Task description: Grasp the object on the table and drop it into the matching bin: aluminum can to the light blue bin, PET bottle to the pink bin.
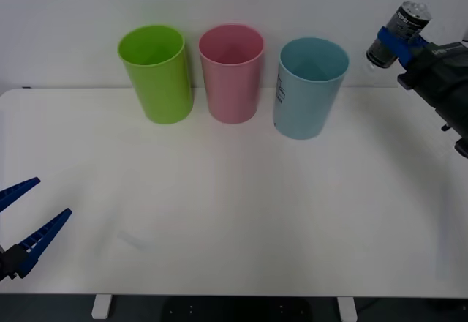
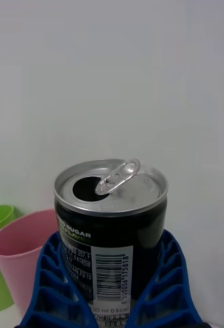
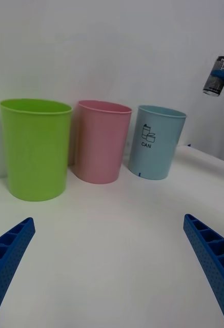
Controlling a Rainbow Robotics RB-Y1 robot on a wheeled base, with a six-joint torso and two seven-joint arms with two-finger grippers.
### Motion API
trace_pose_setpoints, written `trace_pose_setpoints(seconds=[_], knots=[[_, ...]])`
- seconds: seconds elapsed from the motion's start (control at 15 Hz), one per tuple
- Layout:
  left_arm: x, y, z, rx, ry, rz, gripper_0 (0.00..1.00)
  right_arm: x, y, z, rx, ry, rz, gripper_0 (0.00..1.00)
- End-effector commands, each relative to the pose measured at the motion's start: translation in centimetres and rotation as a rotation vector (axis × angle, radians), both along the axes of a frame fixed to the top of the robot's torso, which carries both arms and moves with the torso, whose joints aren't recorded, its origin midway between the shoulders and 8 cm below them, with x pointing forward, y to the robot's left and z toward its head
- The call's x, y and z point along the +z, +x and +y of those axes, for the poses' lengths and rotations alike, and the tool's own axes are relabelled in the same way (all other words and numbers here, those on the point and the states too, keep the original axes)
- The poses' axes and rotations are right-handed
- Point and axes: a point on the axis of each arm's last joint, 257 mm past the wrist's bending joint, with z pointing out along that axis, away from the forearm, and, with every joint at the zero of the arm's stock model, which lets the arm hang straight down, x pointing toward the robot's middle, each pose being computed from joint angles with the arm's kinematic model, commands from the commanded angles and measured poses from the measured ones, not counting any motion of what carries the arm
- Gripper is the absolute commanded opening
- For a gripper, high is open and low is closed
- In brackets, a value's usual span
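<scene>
My right gripper [image 1: 391,42] is shut on the aluminum can [image 1: 401,31], a small dark can with a silver top, held high in the air to the right of the light blue bin [image 1: 309,88]. In the right wrist view the can [image 2: 112,225] stands upright between the blue fingers [image 2: 55,287], its pull-tab raised over an open mouth. The pink bin [image 1: 232,73] stands left of the light blue one, which carries a black CAN label [image 3: 148,138]. My left gripper [image 1: 25,223] waits open at the table's near left corner.
A lime green bin [image 1: 156,73] stands leftmost in the row of three along the back of the white table [image 1: 234,219]. A white wall rises behind the bins. The held can [image 3: 218,76] also appears far off in the left wrist view.
</scene>
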Motion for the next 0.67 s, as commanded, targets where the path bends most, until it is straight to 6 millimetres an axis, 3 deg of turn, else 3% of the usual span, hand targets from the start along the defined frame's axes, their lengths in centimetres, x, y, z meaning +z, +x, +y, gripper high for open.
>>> trace_pose_setpoints(seconds=[0.07,0.33,0.67], knots=[[0.0,0.0,0.0,0.000,0.000,0.000,1.00,0.6,1.6,2.1,0.027,-0.021,-0.001,0.00],[0.0,0.0,0.0,0.000,0.000,0.000,1.00,1.0,4.7,4.5,0.045,-0.043,0.012,0.00],[0.0,0.0,0.0,0.000,0.000,0.000,1.00,0.2,8.4,7.5,0.033,-0.081,0.039,0.00]])
